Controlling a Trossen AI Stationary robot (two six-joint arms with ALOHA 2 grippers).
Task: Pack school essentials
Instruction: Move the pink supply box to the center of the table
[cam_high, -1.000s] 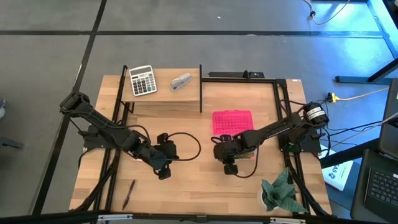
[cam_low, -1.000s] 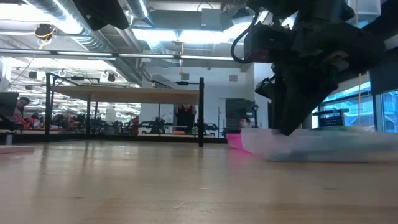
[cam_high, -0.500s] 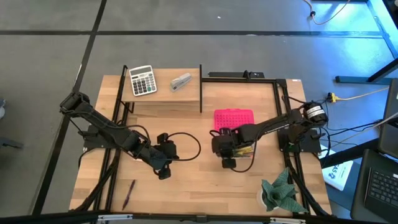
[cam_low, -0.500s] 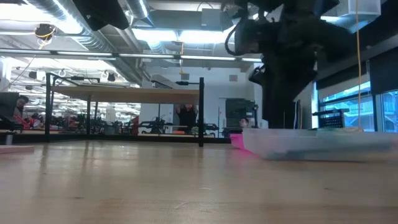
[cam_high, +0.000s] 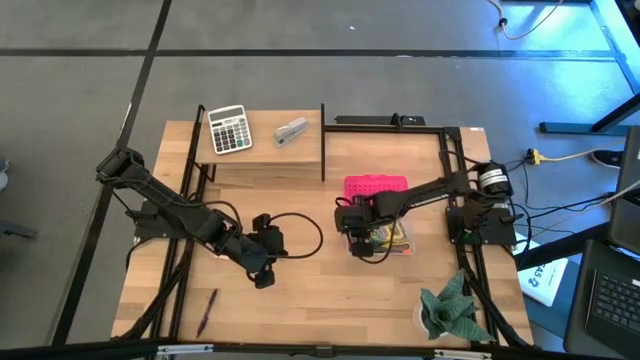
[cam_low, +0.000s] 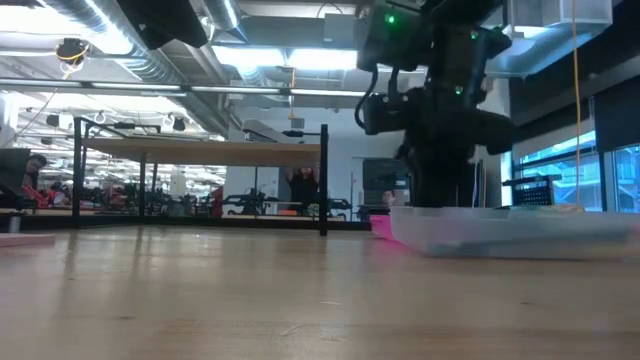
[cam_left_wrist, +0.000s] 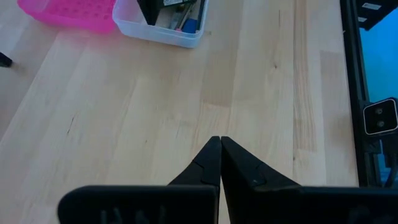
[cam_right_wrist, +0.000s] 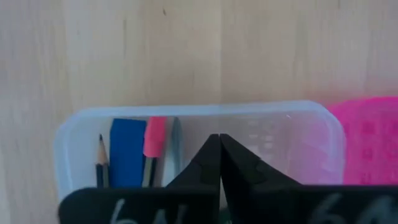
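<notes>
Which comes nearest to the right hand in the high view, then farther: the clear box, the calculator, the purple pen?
1. Clear box, directly under the right hand.
2. Calculator, on the raised shelf at the far left.
3. Purple pen, at the table's near left edge.

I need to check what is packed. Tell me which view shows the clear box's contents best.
The right wrist view: it looks into the clear box, showing a pencil and blue item. The left wrist view catches one end, the high view shows it small under the right gripper, the low view only its side.

Your right hand (cam_right_wrist: 219, 138) hides part of the clear box's (cam_right_wrist: 298, 121) contents; the pencil (cam_right_wrist: 101, 163) runs off the edge.
</notes>
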